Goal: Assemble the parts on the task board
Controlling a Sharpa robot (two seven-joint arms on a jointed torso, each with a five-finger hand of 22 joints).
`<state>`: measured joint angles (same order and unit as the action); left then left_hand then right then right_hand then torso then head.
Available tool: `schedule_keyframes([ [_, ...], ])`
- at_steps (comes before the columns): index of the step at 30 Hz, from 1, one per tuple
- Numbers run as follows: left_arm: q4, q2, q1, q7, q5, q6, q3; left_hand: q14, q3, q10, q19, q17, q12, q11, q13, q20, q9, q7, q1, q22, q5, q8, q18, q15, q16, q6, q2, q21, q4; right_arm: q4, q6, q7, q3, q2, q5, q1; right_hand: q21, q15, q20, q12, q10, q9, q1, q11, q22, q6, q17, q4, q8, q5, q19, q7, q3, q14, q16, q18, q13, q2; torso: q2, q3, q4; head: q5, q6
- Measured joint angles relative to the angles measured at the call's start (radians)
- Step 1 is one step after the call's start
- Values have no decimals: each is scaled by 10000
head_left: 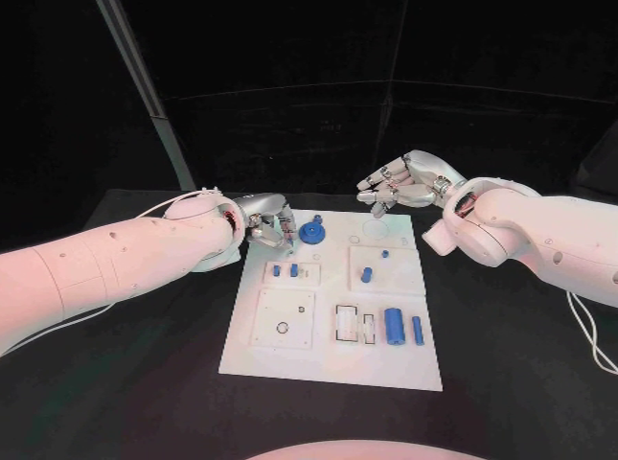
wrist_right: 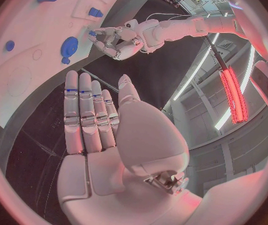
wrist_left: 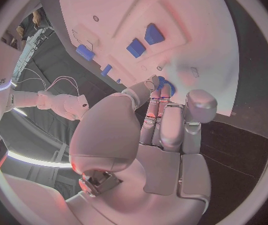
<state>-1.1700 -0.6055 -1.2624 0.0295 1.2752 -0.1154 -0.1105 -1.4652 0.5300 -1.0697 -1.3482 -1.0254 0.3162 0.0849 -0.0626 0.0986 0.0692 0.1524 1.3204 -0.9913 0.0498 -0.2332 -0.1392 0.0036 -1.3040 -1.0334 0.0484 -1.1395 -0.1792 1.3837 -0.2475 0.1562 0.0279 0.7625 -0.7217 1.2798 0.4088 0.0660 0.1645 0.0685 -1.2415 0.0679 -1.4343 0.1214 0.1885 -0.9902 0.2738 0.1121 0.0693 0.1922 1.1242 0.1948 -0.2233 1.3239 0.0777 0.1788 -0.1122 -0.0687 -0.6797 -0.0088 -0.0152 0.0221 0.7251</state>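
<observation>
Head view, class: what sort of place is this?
Probably a robotics lab test bench: a white task board with small blue parts lies on a black table, worked by the left hand and right hand.

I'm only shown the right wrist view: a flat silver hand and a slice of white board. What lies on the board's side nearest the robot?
Observer: A thick blue cylinder and a thinner blue cylinder lie side by side near the white task board's near right corner.
Operator: What about the other hand, up close?
Observer: The left wrist view shows something blue at the left hand's fingertips. I cannot tell whether the hand grips it.
</observation>
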Motion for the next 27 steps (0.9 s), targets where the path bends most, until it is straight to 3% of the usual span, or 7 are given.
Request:
schedule_keyframes([
  [27,66,116,67,-133,-4,585,-6,0,-2,-8,0,50,-26,7,-4,0,1,-3,0,34,0,1,0,0,0,3,1,2,0,-17,6,6,1,-22,0,-1,0,0,0,0,0,0,0,0,-3,0,0,0,0,0,0,0,0,0,0,-1,0,0,9,7,0,4,34],
])
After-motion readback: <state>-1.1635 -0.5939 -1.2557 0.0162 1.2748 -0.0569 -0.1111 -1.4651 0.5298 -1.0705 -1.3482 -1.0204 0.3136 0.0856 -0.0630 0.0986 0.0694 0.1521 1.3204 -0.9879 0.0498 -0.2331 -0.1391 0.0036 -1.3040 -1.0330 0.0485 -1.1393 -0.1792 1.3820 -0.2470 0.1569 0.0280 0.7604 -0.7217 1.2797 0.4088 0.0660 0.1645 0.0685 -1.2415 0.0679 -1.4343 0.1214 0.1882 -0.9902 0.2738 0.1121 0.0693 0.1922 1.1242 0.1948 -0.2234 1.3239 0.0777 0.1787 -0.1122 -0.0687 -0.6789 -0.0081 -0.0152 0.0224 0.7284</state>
